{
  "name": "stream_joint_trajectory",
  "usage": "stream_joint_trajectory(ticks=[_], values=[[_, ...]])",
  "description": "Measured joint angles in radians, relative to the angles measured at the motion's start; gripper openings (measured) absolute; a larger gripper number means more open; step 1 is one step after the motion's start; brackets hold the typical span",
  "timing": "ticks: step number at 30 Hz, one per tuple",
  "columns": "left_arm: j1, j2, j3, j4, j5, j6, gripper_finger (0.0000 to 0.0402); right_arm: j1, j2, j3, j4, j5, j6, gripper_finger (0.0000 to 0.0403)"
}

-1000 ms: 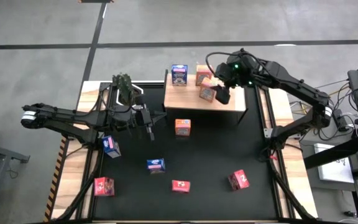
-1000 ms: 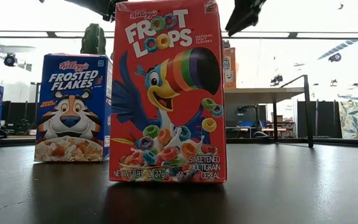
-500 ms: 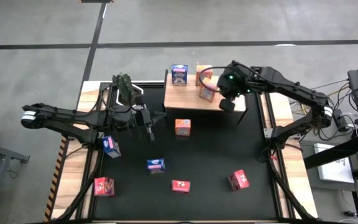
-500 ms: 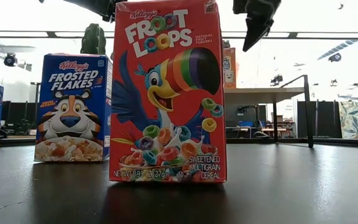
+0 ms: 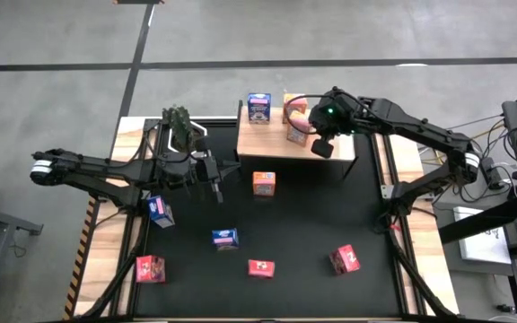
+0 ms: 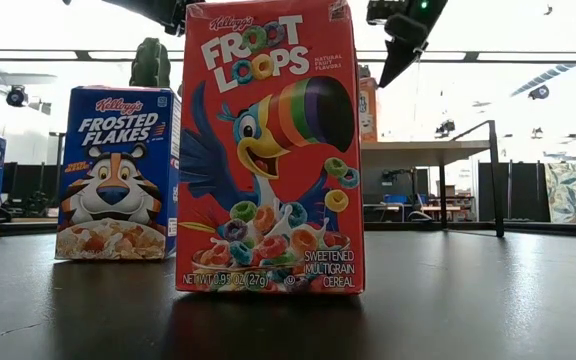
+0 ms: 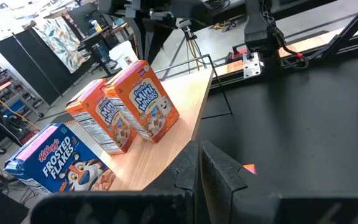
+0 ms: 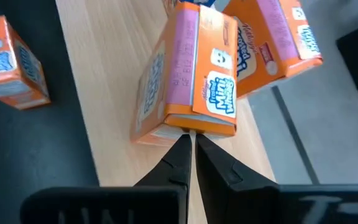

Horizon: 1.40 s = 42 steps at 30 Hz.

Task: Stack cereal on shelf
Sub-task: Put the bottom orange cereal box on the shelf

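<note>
High view, shelf: light wooden board (image 5: 272,144) on a black frame at the far edge of the black table mat (image 5: 285,224), carrying a blue cereal box (image 5: 258,107) and two orange cereal boxes (image 5: 294,114).
High view, right gripper (image 5: 313,136): over the shelf, at the nearer orange box.
High view, left gripper (image 5: 217,190): above the mat, beside a lone orange box (image 5: 264,183).
High view, mat: two blue boxes (image 5: 225,239), three red ones (image 5: 260,267).
Low view: red Froot Loops box (image 6: 270,150) upright up front, blue Frosted Flakes box (image 6: 118,172) behind.
Left wrist view: fingers (image 7: 219,169) pressed together, holding nothing; both orange boxes (image 7: 143,101) upright on the shelf.
Right wrist view: fingers (image 8: 180,159) closed, tips touching the orange box (image 8: 188,81), gripping nothing.
</note>
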Motion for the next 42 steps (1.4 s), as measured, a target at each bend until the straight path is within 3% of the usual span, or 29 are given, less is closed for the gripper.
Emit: stream_joint_trajectory(ticks=[17, 32, 34, 38, 42], values=[[0.000, 0.000, 0.000, 0.000, 0.000, 0.000, 0.0000, -0.007, 0.043, -0.016, 0.116, 0.062, -0.090, 0.0013], [0.000, 0.000, 0.000, -0.003, 0.000, 0.000, 0.0000, -0.003, 0.005, 0.021, 0.075, 0.096, -0.036, 0.0013], [0.000, 0.000, 0.000, -0.005, 0.000, 0.000, 0.0000, 0.001, -0.012, 0.024, 0.082, 0.056, -0.022, 0.0013], [0.000, 0.000, 0.000, -0.006, 0.000, 0.000, 0.0000, 0.001, -0.023, 0.025, 0.086, -0.131, 0.001, 0.0013], [0.000, 0.000, 0.000, -0.007, 0.000, -0.001, 0.0000, 0.001, -0.017, -0.009, 0.132, -0.184, 0.005, 0.0013]])
